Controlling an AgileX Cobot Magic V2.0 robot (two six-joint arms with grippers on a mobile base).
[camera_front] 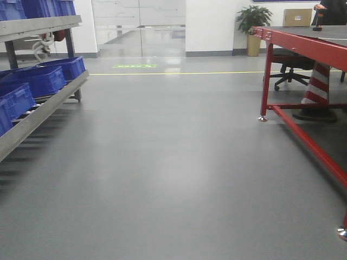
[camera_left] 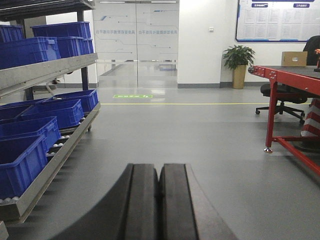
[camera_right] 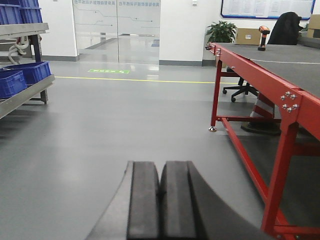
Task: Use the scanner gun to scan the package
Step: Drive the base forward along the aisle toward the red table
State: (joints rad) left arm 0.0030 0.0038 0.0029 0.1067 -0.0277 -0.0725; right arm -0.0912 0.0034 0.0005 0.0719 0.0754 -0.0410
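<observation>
**Approach stage.** The left claw (camera_left: pixel 160 200) and the right claw (camera_right: pixel 160 200) each fill the lower centre of their own wrist view. Each is pressed together, pinching nothing, and points out over grey floor (camera_right: pixel 100 125). The scanner gun (camera_right: pixel 263 37) stands upright near the far end of the red-framed worktop (camera_right: pixel 280 62), in the upper right of the right wrist view. Just to its left in the frame sits a brown cardboard box, judged to be the package (camera_right: pixel 248 36) (any label is too small to make out at this range). Both things lie well apart from either claw. No part of the scan proper is begun, and the step in hand is judged to be travel toward the worktop. The next move calls for bringing the robot alongside the worktop's far end. One claw must then spread to take the orange handle, so that the black head can face the package's label side.
</observation>
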